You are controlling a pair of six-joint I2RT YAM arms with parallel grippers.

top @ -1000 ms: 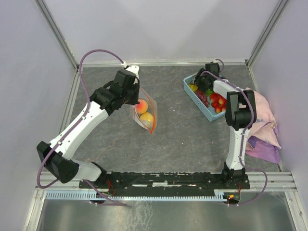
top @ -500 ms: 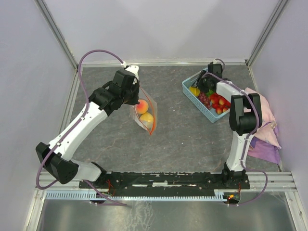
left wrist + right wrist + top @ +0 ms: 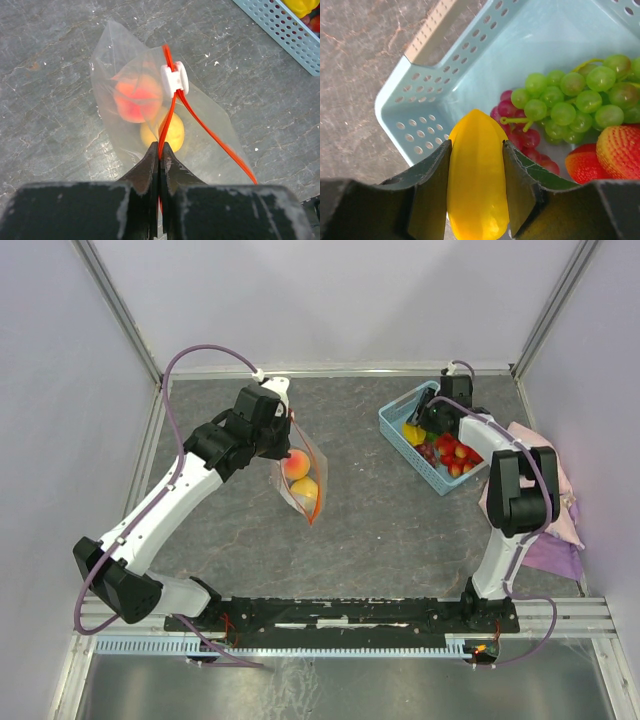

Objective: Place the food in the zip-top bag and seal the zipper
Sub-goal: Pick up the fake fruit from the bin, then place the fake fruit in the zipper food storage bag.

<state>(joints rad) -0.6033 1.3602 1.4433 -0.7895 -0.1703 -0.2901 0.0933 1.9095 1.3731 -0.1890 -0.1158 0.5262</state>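
The right gripper [image 3: 476, 152] clamps the yellow fruit [image 3: 477, 195]. The left gripper [image 3: 160, 152], just left of centre in the top view, pinches the zipper [image 3: 215, 137], whose narrow opening may knock the fruit loose.

Your top camera: high behind black base rail [image 3: 340, 615], looking down. Left wrist: close over clear crinkly bag [image 3: 115, 55]. Right wrist: closer, over light blue plastic basket [image 3: 470, 65]. Top shares both.

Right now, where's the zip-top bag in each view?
Top external: left of centre, zip-top bag held by the left gripper.
Left wrist: centre frame, zipper pinched between the fingers.
Right wrist: not in it.
Shared landmark: light blue basket, in all three.
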